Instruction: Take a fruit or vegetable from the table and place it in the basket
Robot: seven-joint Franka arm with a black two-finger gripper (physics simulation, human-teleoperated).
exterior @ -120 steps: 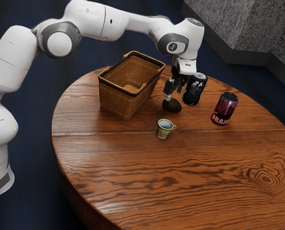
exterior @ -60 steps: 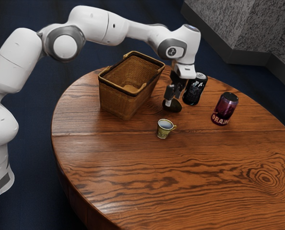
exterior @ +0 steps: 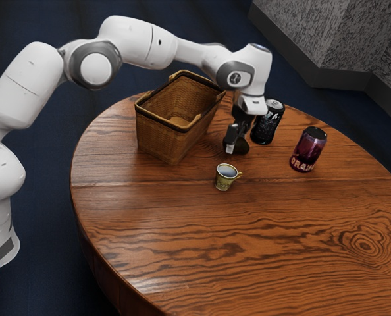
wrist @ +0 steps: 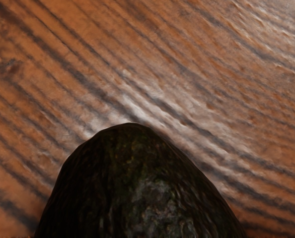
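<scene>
Avocado (wrist: 142, 188), at the jaws, perhaps between them

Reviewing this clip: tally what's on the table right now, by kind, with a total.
Avocado: 1
Basket: 1
Cup: 1
Cans, one black and one dark red-purple: 2
Total: 5
</scene>
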